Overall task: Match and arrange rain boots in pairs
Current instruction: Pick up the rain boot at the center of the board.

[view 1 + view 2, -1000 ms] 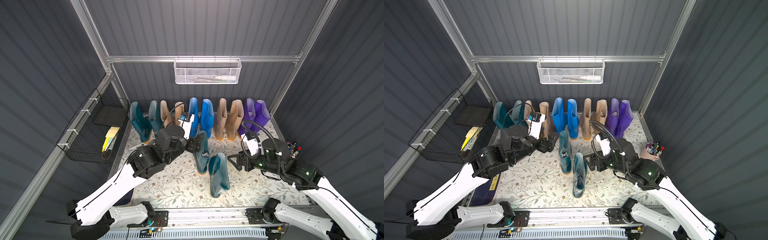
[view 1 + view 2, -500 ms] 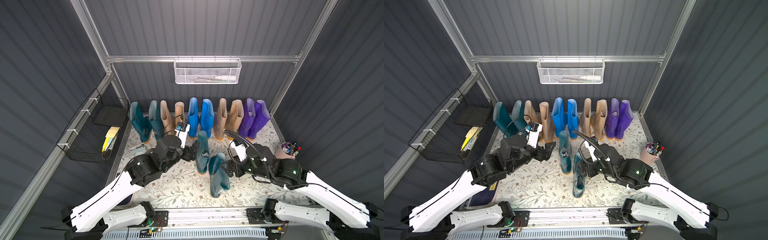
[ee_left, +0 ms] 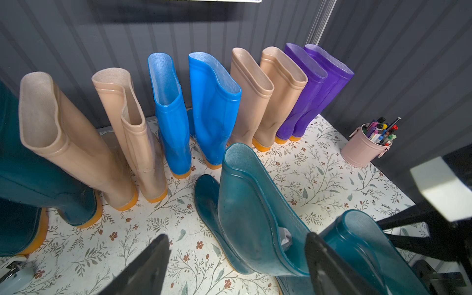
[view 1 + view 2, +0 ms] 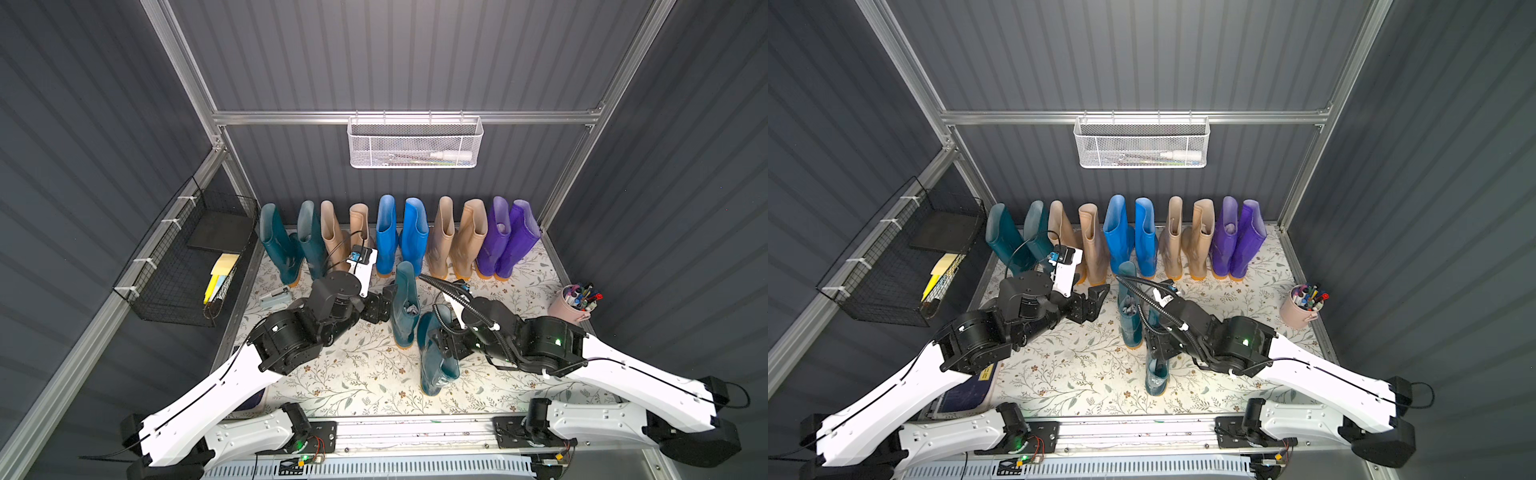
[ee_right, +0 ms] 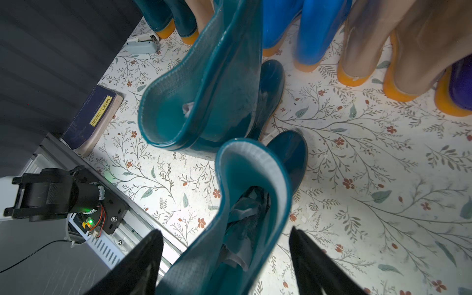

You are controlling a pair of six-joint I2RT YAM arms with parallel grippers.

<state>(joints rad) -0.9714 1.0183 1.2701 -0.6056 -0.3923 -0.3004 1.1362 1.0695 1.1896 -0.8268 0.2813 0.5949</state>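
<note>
Boots left loose: two dark teal rain boots stand upright in the middle of the floral mat point(image 4: 361, 374). The far boot point(image 4: 405, 307) is just beside the near boot point(image 4: 436, 357), and the near boot's heel is close to the mat's front edge.
Back row point(image 4: 415, 237): ten boots already stand paired along the mat's far edge, with the teal pair point(image 4: 291, 245) at its far left corner.
Left gripper point(image 3: 236, 236): its fingers are spread wide beside the far boot's cuff. One finger overlaps the rim in the wrist view, but you cannot tell whether it touches.
Right gripper point(image 5: 224, 231): its fingers are spread and straddle the near boot's cuff, with nothing pinched as far as the wrist view shows.
Feel: expect the glossy rubber to be slippery and the tall shaft soft enough to fold under a pinch. Most of the weight probably sits low, at the foot.
Stuffing point(image 5: 240, 209): the crumpled paper inside the near boot may lend the shaft some body.
Where to hold: take the thickened band at the cuff rather than mid-shaft, with one finger inside and one outside if you can.
Watch: a boot lifted by its cuff will likely swing, so keep it away from its neighbour.
</note>
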